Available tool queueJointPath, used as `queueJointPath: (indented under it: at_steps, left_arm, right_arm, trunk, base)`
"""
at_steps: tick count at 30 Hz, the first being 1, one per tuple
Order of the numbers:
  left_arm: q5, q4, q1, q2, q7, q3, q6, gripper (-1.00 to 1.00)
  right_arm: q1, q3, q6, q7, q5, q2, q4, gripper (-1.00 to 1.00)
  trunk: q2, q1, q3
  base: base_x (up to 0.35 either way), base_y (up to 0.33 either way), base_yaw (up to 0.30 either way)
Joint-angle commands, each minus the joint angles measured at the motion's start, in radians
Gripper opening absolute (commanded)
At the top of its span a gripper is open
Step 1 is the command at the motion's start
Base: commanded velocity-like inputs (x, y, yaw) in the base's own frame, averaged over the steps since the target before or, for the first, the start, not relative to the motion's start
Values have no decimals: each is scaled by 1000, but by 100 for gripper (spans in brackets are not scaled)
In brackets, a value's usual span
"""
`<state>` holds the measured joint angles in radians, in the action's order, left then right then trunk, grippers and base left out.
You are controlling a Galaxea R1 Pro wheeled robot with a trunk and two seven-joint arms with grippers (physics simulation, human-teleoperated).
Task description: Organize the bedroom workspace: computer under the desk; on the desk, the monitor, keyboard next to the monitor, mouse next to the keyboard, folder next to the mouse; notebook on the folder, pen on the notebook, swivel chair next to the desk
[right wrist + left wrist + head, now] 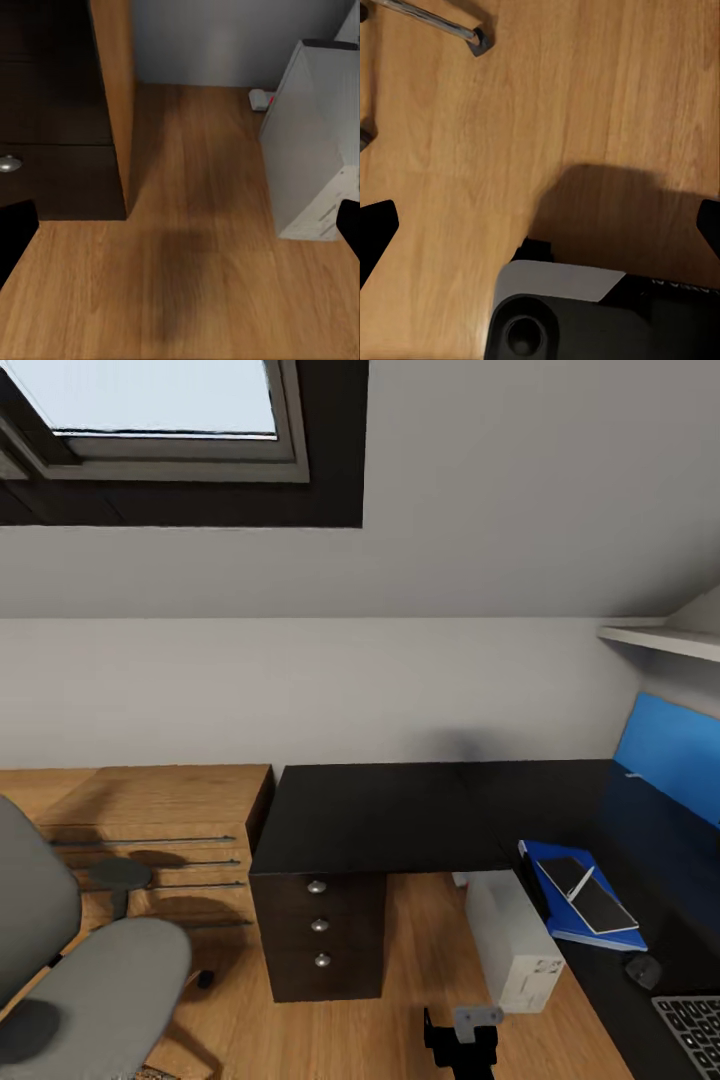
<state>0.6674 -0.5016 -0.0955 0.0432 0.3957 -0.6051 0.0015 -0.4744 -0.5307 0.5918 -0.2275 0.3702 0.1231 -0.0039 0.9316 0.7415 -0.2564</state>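
Both grippers open, empty, fingertips spread over bare floor. Folder, notebook and pen are stacked on the surface, with the mouse and keyboard near; computer beneath. Chair stands well apart: approach squarely, push its back slowly deskward. Keyboard cut off; monitor hard to make out.

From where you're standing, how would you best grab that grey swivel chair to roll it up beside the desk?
Probably by the backrest's upper edge of the swivel chair, coming from behind with the left arm. It's the thinnest part the jaws could span; the seat looks too thick, and pushing there rolls it toward the desk.
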Motion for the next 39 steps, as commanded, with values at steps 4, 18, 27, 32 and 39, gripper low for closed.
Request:
queueJointPath:
  at_steps: [4, 18, 27, 32, 39]
  left_arm:
    - [11, 20, -1, 1, 9, -7, -62, 100]
    - [14, 422, -1, -41, 5, -3, -605, 100]
    - [20, 442, 0, -47, 4, -7, -886, 100]
    - [19, 445, 0, -49, 4, -7, -904, 100]
    - [20, 446, 0, -48, 5, -7, -903, 100]
  right_arm:
    - [51, -8, 121, -7, 1, -5, 21, 100]
    - [261, -12, 455, -6, -13, -52, 27, 100]
    - [274, -13, 455, -6, -25, -48, 27, 100]
    - [274, -14, 455, -7, -25, -47, 27, 100]
    - [275, -12, 455, -7, -25, -49, 27, 100]
  trunk:
    - [-27, -15, 11]
    - [-125, -69, 55]
    - [-188, -103, 83]
    - [-202, -111, 90]
    - [-202, -111, 90]
  base:
    - [0, 0, 279]
    - [0, 0, 279]
    - [0, 0, 280]
    - [0, 0, 281]
    - [0, 0, 285]
